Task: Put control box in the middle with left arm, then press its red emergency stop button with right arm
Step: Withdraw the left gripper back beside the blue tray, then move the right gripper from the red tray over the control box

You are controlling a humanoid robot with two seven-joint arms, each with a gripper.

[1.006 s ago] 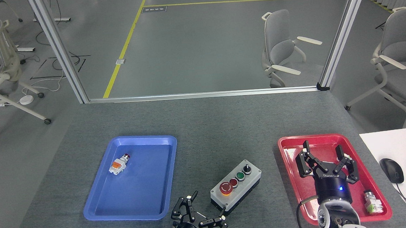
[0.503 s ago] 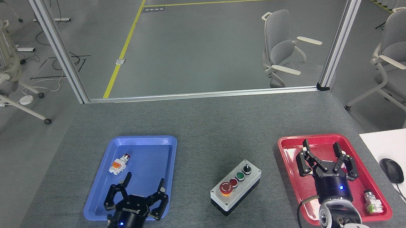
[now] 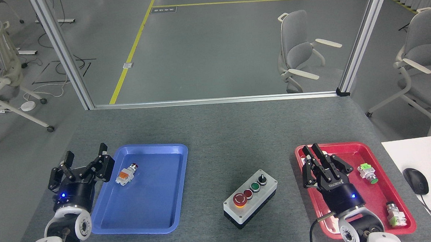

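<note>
The left end effector (image 3: 84, 167), fingers spread and empty, has been withdrawn from beside the control box (image 3: 250, 198) to the worktop (image 3: 224, 135) left of the blue tray (image 3: 172, 148), so the box is left released on the bare middle between the blue tray and the red tray (image 3: 351, 145). The placing step is therefore judged complete. The right end effector (image 3: 313, 153), fingers now drawn close together and empty, has been turned towards the box over the red tray's left edge, and the red emergency stop button (image 3: 239, 199) is not yet touched.
</note>
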